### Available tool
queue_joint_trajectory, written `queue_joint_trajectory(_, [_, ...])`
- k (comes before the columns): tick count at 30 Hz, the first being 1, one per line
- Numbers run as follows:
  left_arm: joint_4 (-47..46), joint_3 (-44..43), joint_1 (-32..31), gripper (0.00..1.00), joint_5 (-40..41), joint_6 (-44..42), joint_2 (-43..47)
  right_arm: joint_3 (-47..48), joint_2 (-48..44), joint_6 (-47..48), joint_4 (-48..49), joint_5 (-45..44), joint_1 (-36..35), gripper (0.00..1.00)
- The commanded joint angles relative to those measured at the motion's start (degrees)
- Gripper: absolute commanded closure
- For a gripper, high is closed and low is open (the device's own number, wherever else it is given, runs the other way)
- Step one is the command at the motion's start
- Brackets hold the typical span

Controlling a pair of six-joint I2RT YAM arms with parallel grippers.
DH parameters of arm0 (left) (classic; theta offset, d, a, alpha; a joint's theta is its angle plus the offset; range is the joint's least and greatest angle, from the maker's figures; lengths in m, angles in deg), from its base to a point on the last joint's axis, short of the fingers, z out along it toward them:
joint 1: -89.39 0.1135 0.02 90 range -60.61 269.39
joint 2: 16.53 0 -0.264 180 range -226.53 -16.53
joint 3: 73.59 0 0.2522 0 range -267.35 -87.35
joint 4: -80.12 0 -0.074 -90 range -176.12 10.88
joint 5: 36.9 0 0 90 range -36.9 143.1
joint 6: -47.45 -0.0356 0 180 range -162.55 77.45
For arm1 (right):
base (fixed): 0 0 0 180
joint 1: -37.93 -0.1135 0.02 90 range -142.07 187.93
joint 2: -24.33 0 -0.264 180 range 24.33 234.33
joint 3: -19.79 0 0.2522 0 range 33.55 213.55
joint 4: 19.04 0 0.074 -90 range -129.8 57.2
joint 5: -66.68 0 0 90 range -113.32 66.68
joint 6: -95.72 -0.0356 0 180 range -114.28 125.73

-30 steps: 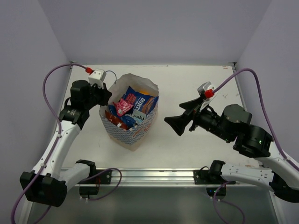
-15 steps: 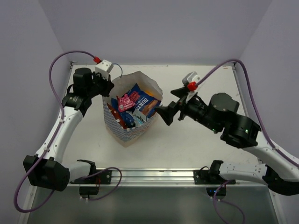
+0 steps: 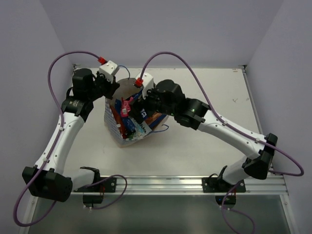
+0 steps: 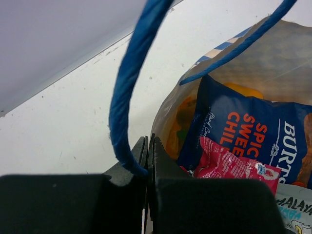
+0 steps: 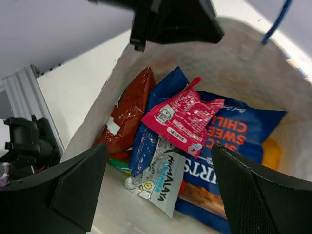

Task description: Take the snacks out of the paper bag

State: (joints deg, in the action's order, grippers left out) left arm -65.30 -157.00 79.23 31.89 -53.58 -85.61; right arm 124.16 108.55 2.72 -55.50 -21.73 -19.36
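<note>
Snacks (image 5: 183, 117) in paper bag (image 5: 234, 53), left pincer (image 4: 147, 146) tight on cord handle (image 4: 124, 97)

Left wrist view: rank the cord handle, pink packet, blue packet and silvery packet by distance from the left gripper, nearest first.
1. Cord handle: pinched in the shut left gripper.
2. Pink packet and blue packet: just right of the jaws, pink lying on blue; too close to call.
3. Silvery packet: lower right corner, beyond both.
</note>
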Motion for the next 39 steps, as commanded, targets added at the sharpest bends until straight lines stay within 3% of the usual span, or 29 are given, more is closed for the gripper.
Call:
queue_joint_trajectory(1, [-9.0, -2.7, 0.3, 1.0, -2.8, -1.5, 5.8, -1.0, 2.5, -2.8, 5.0, 3.3, 0.0, 0.11])
queue_joint_trajectory(8, [-7.3, 2.1, 0.3, 1.0, -2.8, 0.2, 11.9, -5.5, 7.7, -5.7, 14.0, 2.5, 0.1, 0.07])
queue_joint_trajectory(21, [-6.5, 7.3, 0.2, 1.0, -4.9, 3.7, 16.3, -7.3, 15.6, -8.0, 19.8, 4.8, 0.0, 0.07])
queue_joint_trajectory(23, [-6.4, 8.0, 0.2, 1.0, -4.9, 4.3, 16.5, -7.7, 15.9, -8.1, 20.2, 5.6, 0.0, 0.13])
queue_joint_trajectory(27, [-6.3, 9.0, 0.2, 1.0, -4.6, 5.7, 17.1, -8.1, 15.6, -7.7, 20.4, 6.2, 0.0, 0.43])
queue_joint_trajectory(28, [-6.2, 8.9, 0.2, 1.0, -4.2, 5.8, 17.1, -8.3, 15.2, -7.7, 20.6, 6.2, -0.1, 0.57])
queue_joint_trajectory(31, [-6.0, 8.4, 0.2, 1.0, -3.1, 5.8, 17.4, -9.0, 13.3, -7.1, 21.0, 6.1, -0.1, 0.85])
queue_joint_trajectory(34, [-5.2, 7.2, 0.2, 1.0, -0.6, 6.0, 17.2, -9.8, 9.6, -6.5, 20.2, 6.0, -0.1, 1.0])
queue_joint_trajectory(39, [-4.3, 5.4, 0.2, 1.0, 2.9, 5.8, 16.9, -12.1, -0.5, -5.2, 17.9, 4.0, 0.0, 1.0])
